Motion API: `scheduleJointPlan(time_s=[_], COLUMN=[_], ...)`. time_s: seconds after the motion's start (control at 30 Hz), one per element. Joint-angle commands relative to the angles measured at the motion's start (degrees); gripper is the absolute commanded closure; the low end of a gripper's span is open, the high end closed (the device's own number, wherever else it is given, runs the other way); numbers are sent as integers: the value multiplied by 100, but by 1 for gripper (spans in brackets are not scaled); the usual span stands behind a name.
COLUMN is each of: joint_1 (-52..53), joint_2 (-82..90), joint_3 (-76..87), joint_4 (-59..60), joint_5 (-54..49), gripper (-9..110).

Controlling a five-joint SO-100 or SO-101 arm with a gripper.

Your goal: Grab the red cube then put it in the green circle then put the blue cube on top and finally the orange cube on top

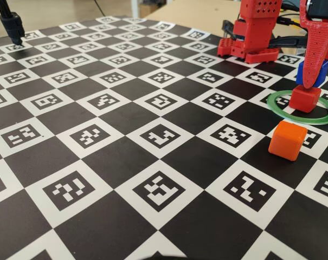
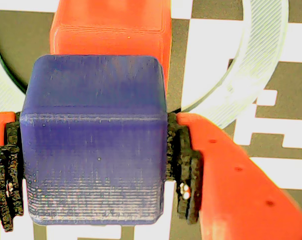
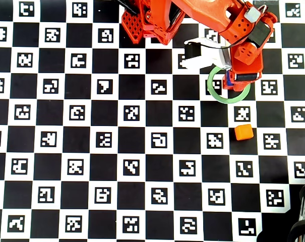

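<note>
The red cube [image 1: 305, 98] sits inside the green circle [image 1: 277, 107] at the right of the fixed view. My gripper [image 1: 312, 81] is shut on the blue cube [image 1: 311, 75] and holds it right over the red cube, touching or nearly touching its top. In the wrist view the blue cube [image 2: 93, 137] fills the space between the black pads [image 2: 183, 165], with the red cube [image 2: 111, 27] behind it and the ring [image 2: 260, 65] to the right. The orange cube [image 1: 287, 140] lies on the board in front of the ring. In the overhead view the gripper [image 3: 238, 80] covers the ring's [image 3: 215, 93] middle; the orange cube [image 3: 243, 132] lies below.
The arm's red base [image 1: 250, 32] stands at the back right of the checkered marker board [image 1: 126, 141]. A black stand [image 1: 12, 24] rises at the back left. The board's right edge is close to the ring.
</note>
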Motion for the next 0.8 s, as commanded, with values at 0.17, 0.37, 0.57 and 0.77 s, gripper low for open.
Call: scheduleJointPlan(time_s=[0.17,0.37,0.57,0.77], joint_1=[-88,-114,-141,-141], joint_2=[114,97,88,88], joint_3=[0,114,132,132], joint_4=[-105,-202,-237,-237], joint_5=[-9,-26,-26,-26], gripper=[96,96,96,96])
